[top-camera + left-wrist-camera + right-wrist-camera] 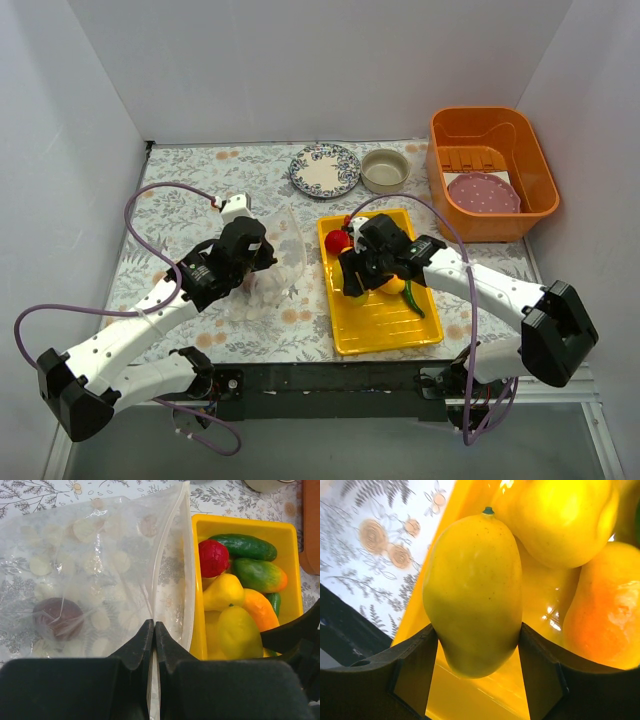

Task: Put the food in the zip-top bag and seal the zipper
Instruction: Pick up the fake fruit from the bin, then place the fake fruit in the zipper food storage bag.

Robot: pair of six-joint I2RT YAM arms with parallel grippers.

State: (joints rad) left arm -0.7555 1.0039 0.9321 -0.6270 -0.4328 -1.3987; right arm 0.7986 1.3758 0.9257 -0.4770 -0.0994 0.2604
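The yellow fruit (472,592) is gripped widthwise by right fingers (415,670); the bag (90,570), its zipper (170,555) pinched by left fingers (137,645), lies leftward.

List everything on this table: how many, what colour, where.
bag: 1, clear, left of tray
purple piece: 1, dark purple, inside bag
tray: 1, yellow, centre
cucumber: 1, green, tray's far end
red piece: 1, red, tray, beside cucumber
mango: 1, green-orange, tray
pear: 1, yellow, tray
orange piece: 1, orange, tray
lemon: 1, yellow, tray
chili: 1, green, tray
plate: 1, blue-patterned, far side
bowl: 1, beige, beside plate
bin: 1, orange, far right
pink plate: 1, inside bin
left gripper: 1, black, shut on bag's edge
right gripper: 1, black, shut on lemon
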